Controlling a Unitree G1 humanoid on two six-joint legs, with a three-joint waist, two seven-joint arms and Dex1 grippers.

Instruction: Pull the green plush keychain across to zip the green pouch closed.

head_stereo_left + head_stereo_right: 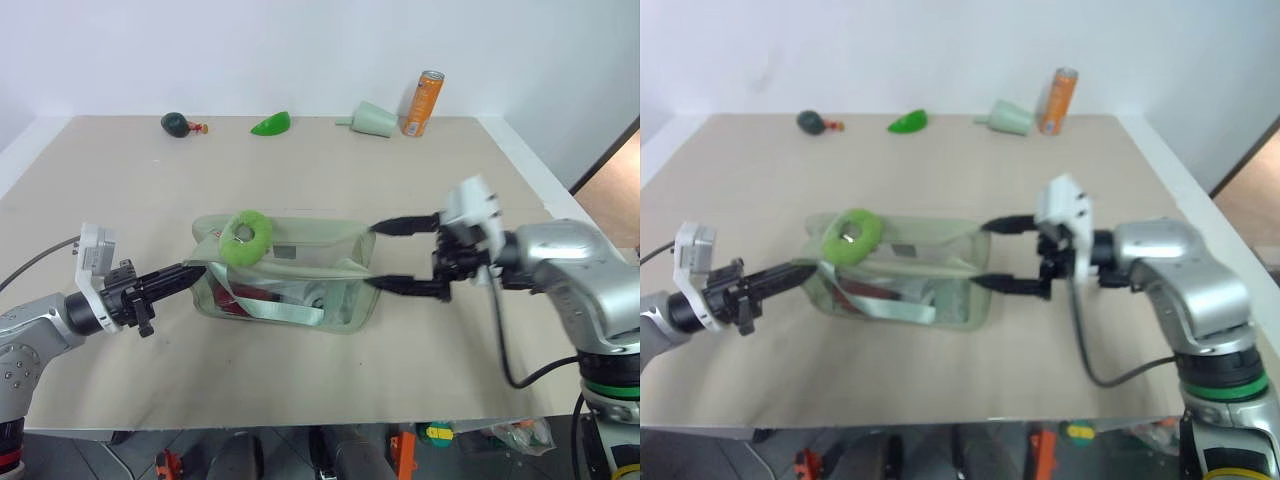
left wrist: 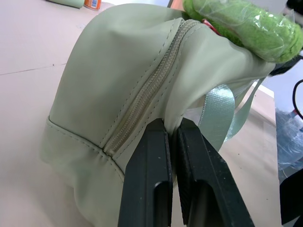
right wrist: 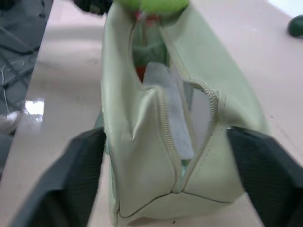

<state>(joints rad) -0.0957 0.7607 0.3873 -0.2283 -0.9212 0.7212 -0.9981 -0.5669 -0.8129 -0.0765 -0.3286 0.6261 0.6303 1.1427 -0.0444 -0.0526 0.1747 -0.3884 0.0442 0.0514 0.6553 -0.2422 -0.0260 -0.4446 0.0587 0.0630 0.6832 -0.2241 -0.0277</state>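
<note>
**Pouch pinched at my left end, zipper open at my right**

The table (image 1: 120, 170) in front of me is a wide tan surface, and the green pouch (image 1: 300, 262) sits on it near the middle, lying lengthwise between my two arms. It is a pale sage box with clear side panels; a green strap and red contents show through the plastic.

My right gripper (image 1: 392, 256) is at the pouch's right end with its fingers spread wide, one on each side of that end. From my right wrist view the two fingers flank the pouch's corners; I cannot tell whether they touch the fabric. In that view the zipper gapes open along the top towards this end.

My left gripper (image 1: 192, 273) is at the pouch's left end, fingers pressed together on a fold of the pouch's fabric just beside the zipper seam, as my left wrist view shows.

Along the far edge of the table stand an orange can (image 1: 423, 103), upright, with a pale green cone (image 1: 372, 119) lying just beside it. To their left lie a bright green leaf-shaped wedge (image 1: 271, 124) and, further left, a small dark green round object (image 1: 176, 123).

The green plush keychain (image 1: 246, 237), a fuzzy lime ring, rests on top of the pouch near its left end, close to my left gripper.
</note>
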